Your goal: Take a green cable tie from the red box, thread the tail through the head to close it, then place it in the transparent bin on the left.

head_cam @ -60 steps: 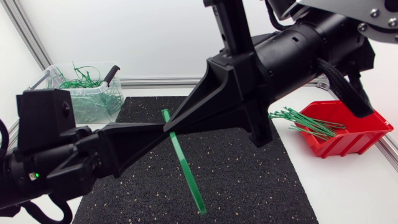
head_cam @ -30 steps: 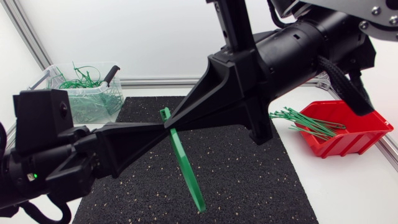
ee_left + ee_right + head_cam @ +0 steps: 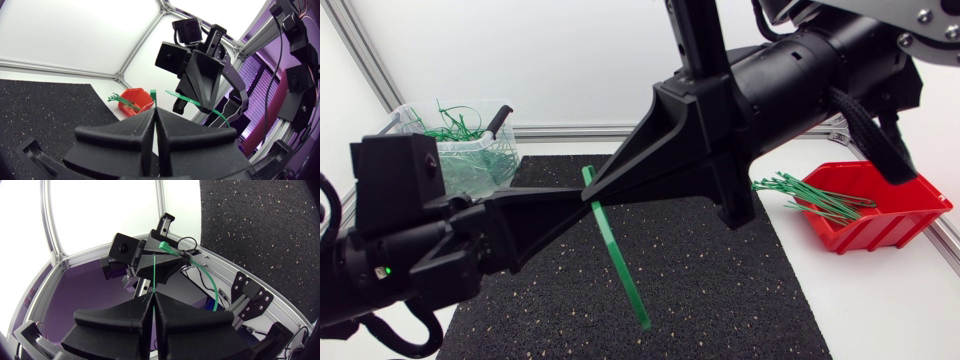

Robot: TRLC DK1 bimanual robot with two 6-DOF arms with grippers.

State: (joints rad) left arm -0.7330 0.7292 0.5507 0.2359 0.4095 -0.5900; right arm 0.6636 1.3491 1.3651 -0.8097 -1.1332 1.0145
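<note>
From my station, the red box [image 3: 895, 215] sits at the right edge of the desk [image 3: 880, 300], just off the black mat [image 3: 720, 290]. It holds a bundle of green ties [image 3: 815, 197] whose ends poke out over its wall toward the mat. The transparent bin [image 3: 470, 160] stands at the desk's far left corner, beside the mat's far left corner. Inside it is a tangle of green ties [image 3: 450, 132], with some loops rising above the rim. The green cable tie [image 3: 617, 262] I am working with is off the desk, in the air over the middle of the mat, held where my two tools meet tip to tip. The left tool [image 3: 588, 207] comes in from the left edge and the right tool [image 3: 595, 192] from the far right. Each is pinched flat on the strap, and neither wrist view shows any gap between the fingers. The tie's head stands just past the left tool's fingertips. Its long strap bows out from the tools toward the mat's near edge and bends back in a loop. From the right wrist, the strap runs edge-on from between the right tool's fingers to the left tool ahead, and a bow of strap curves out beside them. I cannot tell whether the tail has gone through the head.
</note>
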